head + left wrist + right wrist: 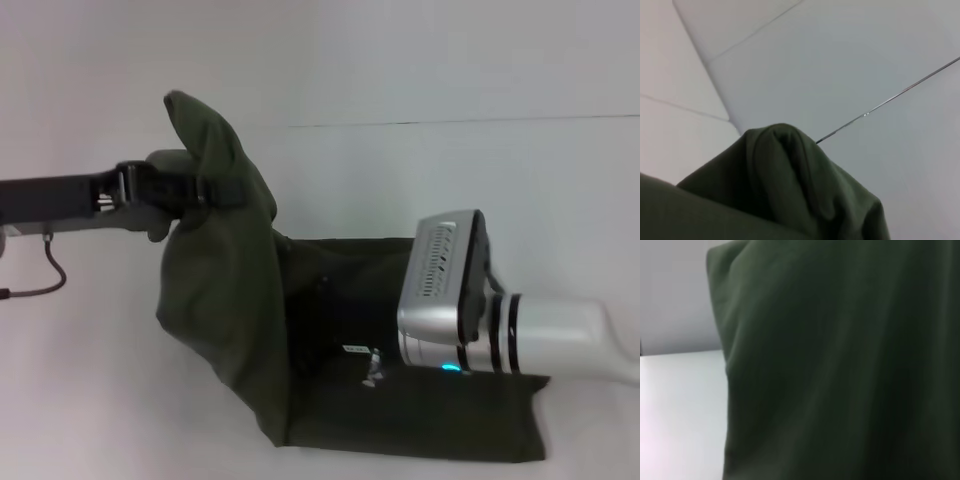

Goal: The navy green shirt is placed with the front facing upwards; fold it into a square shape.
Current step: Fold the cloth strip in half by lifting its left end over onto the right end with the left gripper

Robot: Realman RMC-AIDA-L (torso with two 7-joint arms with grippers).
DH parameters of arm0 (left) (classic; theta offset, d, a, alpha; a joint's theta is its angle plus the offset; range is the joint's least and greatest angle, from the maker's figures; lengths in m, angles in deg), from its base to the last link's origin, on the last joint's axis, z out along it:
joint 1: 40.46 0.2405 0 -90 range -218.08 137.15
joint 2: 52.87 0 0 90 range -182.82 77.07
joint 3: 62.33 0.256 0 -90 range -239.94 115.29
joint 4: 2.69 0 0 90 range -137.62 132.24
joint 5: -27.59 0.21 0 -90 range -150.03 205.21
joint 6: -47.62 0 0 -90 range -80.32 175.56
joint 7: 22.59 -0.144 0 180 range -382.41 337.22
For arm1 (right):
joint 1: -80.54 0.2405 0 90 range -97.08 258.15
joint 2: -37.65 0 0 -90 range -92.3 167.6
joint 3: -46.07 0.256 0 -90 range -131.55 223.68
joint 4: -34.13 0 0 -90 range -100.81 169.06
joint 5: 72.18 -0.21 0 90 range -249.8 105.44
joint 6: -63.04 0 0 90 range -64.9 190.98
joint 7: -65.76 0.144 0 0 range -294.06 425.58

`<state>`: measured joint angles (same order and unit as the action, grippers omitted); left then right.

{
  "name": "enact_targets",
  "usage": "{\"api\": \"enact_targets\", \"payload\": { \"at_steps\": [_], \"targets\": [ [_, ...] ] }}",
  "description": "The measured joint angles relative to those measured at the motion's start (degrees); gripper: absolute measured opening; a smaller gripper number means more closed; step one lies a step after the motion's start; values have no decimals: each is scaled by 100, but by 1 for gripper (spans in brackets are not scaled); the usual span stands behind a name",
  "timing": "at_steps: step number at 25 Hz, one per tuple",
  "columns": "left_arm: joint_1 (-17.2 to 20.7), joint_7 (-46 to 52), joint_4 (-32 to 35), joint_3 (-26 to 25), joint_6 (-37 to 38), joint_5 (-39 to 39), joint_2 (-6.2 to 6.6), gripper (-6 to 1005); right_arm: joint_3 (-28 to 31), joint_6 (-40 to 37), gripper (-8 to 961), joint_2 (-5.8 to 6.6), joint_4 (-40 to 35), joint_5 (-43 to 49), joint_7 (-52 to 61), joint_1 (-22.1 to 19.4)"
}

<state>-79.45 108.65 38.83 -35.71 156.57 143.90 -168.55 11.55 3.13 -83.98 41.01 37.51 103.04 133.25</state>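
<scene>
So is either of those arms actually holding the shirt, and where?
The left gripper holds the navy green shirt by a bunched edge, lifted off the table. The right gripper is low over the shirt; its hold cannot be told.

Plain pale grey-white table surface [420, 60], one thin dark seam [470, 122] across it.

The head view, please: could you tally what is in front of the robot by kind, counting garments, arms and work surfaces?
Garments: 1, the green shirt, partly lifted off the table.
Robot arms: 2, the left end effector gripping a bunched fold of it, the right end effector low over the flat part.
Work surfaces: 1, the white table.
Total: 4.
</scene>
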Motion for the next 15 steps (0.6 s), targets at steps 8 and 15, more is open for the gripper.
{"api": "enact_targets", "payload": {
  "at_steps": [8, 15],
  "targets": [
    [44, -44, 25, -58, 393, -432, 147, 57, 314, 26, 23, 0, 285, 23, -200, 328],
    [61, -75, 31, -68, 494, -547, 211, 57, 506, 51, 36, 0, 436, 34, -328, 501]
  ]
}}
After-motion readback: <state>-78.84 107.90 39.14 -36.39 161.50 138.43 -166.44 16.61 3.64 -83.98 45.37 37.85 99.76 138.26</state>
